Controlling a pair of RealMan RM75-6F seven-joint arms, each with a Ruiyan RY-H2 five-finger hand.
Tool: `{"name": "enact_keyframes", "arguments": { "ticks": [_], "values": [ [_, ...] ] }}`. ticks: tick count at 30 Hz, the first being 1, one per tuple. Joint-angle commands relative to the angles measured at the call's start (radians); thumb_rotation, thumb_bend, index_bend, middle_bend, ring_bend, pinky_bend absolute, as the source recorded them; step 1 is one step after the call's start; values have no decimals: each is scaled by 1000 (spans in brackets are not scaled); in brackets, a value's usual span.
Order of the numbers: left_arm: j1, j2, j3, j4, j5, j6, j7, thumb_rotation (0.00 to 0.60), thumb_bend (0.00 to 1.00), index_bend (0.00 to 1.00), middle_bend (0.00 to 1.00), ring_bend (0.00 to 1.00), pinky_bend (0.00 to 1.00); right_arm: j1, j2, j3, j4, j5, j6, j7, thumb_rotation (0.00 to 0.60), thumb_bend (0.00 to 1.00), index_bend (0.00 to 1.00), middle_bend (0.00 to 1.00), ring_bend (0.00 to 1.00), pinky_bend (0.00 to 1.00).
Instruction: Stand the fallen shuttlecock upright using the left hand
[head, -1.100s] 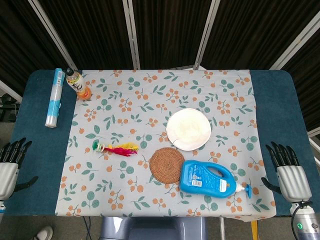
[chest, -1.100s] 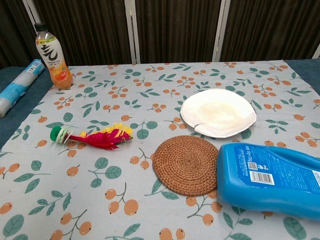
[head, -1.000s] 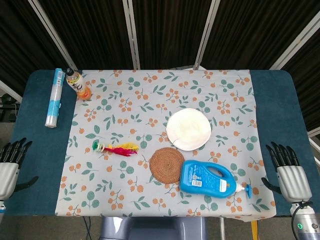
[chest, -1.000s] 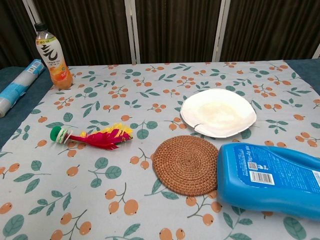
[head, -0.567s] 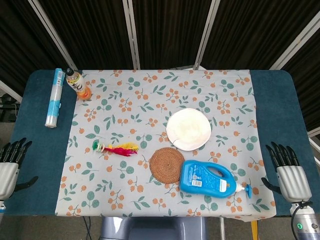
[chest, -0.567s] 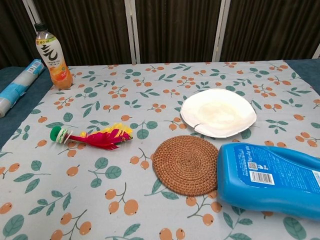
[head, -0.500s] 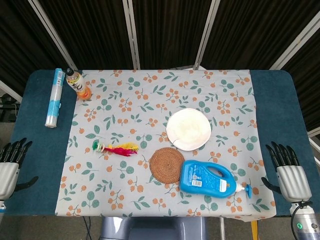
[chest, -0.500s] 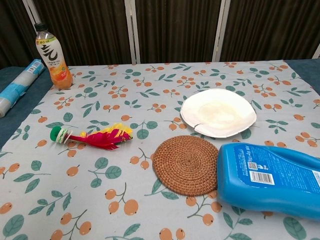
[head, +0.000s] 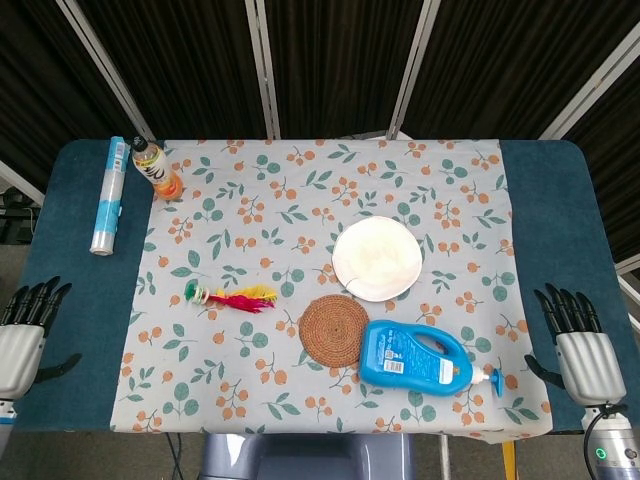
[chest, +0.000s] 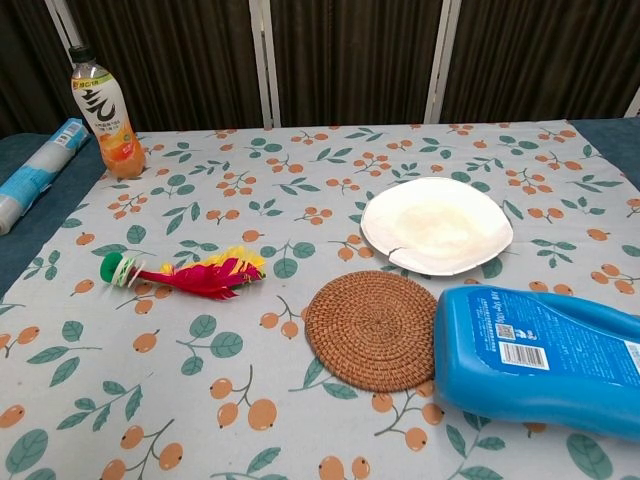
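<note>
Presently the shuttlecock (head: 229, 296) lies on its side on the floral tablecloth (head: 320, 200), green base toward the robot's left and red and yellow feathers pointing toward the woven coaster (head: 334, 329), well apart from it. The left hand (head: 24, 340) is at the near left table edge, empty with fingers spread, far from the shuttlecock; the right hand (head: 578, 345) is likewise empty and spread at the near right. In my judgement the reach has just begun: the left hand should approach from the base end, pinch just above the weighted base rather than the soft feathers, then pivot the base down and release only once it sits flat. Count: one shuttlecock, one coaster, one white plate (head: 376, 258), one blue detergent bottle (head: 418, 359) lying flat, one drink bottle (head: 156, 168), one wrapped roll (head: 108, 196).
</note>
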Motion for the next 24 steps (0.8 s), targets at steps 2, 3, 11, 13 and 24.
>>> {"name": "enact_keyframes", "arguments": {
  "ticks": [2, 3, 11, 13, 24],
  "values": [
    [-55, -5, -33, -33, -10, -50, 77, 600, 250, 158, 0, 0, 0, 0, -1, 1, 5, -3, 5, -6, 600, 120, 25, 0, 0, 0],
    [-70, -10, -46, -45, -19, -64, 95, 600, 264, 188, 0, 0, 0, 0, -1, 2, 6, -2, 4, -6, 600, 120, 26, 0, 0, 0],
    [-228, -121, -145, -108, -122, -211, 245, 600, 371, 419, 0, 0, 0, -1, 2, 4, 3, 9, -3, 1, 600, 121, 53, 0, 0, 0],
    [-264, -164, -162, -98, -148, -241, 286, 600, 372, 456, 0, 0, 0, -2, 4, 5, 2, 11, -1, 3, 600, 121, 56, 0, 0, 0],
    [-426, -391, -236, -27, -359, -336, 477, 600, 415, 520, 8, 0, 0, -6, 10, 8, -6, 27, -5, 5, 600, 121, 80, 0, 0, 0]
  ]
}}
